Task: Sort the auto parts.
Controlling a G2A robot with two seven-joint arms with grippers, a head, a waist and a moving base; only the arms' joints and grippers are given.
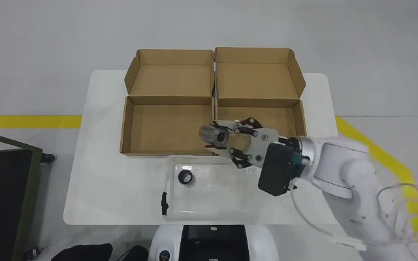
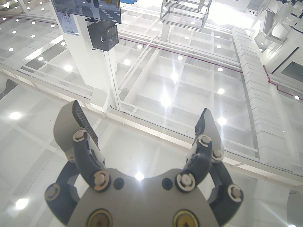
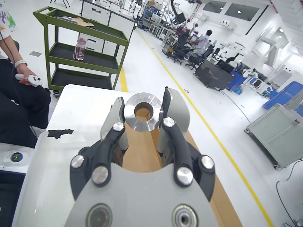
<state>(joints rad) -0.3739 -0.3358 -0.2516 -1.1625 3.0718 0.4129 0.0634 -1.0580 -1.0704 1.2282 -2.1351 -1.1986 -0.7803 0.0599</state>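
small dark part (image 1: pixel 186 177): too small, perhaps a bearing | right box (image 1: pixel 290 116): front edge covered

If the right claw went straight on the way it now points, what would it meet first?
Likely nothing close. The right claw, shut on the metal ring, points across the left cardboard box and seems above its walls, though height is hard to judge.

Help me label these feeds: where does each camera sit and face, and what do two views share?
Top view: above the arms, looking down at the table and cardboard boxes; shows the right gripper shut on a metal ring.
Left wrist view: on the left wrist, facing the ceiling; shows the open left gripper.
Right wrist view: on the right wrist, facing across the table into the hall; shows the right gripper.
Shared: top and right wrist views show the metal ring.
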